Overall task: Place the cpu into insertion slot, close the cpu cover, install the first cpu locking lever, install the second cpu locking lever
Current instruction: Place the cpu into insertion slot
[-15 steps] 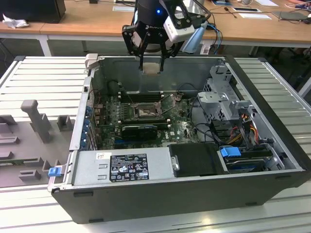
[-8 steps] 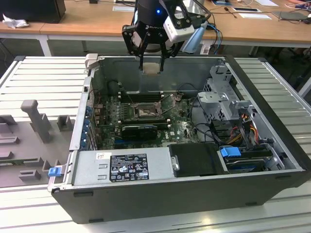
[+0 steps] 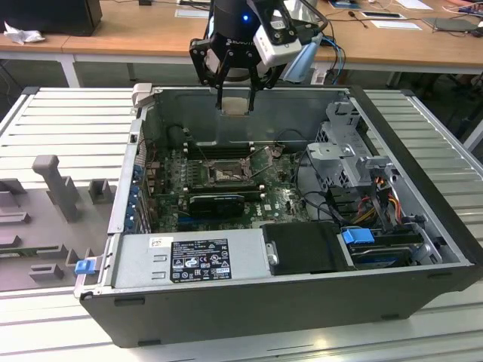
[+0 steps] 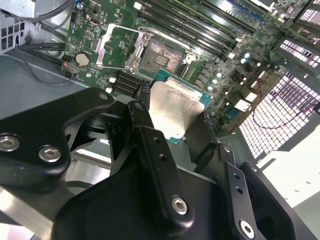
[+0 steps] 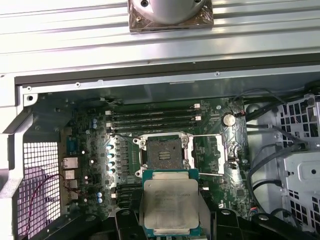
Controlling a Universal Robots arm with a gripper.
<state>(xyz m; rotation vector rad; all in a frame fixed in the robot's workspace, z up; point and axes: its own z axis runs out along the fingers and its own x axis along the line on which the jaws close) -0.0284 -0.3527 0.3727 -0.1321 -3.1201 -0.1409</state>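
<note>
Cpu (image 5: 171,202) clamped in gripper (image 3: 236,94), hanging above open computer case (image 3: 249,302). Insertion slot (image 5: 162,152) bare, tan contacts showing; cpu cover (image 5: 222,155) swung open beside it.

Wooden desks (image 3: 151,34) behind; ribbed grey metal tabletop (image 3: 68,113); papers (image 3: 396,24) on desk.

I hold the cpu (image 5: 170,205) in my pincer (image 3: 235,102). It is a small square chip with a pale silver top and a green edge. It hangs up in the air, apart from the insertion slot (image 5: 162,155). The slot is bare, with a black frame and tan inside. The cpu cover (image 5: 222,150), a thin silver frame, is flipped open beside it.
</note>
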